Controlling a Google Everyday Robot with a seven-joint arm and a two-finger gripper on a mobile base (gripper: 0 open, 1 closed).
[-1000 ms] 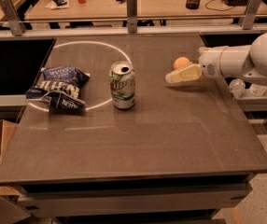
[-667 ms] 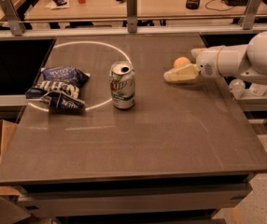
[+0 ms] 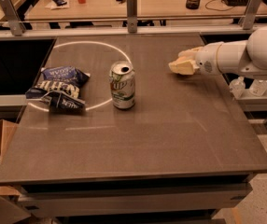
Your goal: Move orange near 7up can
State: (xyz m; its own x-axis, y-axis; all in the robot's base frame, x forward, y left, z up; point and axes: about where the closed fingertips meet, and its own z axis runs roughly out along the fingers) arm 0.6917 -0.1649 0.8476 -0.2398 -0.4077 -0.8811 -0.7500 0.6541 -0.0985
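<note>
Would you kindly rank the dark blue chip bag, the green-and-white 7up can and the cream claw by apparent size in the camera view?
1. dark blue chip bag
2. green-and-white 7up can
3. cream claw, right of the can and farther back, so its place is unsure.

Likely a lab: gripper (image 3: pixel 182 65) over railed table (image 3: pixel 171 134), cluttered workbench (image 3: pixel 105 4) behind.

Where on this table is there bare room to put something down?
The whole front half of the table is bare, and so is the strip between the 7up can and the gripper at back right. The left is crowded: the chip bag lies beside the can.
</note>
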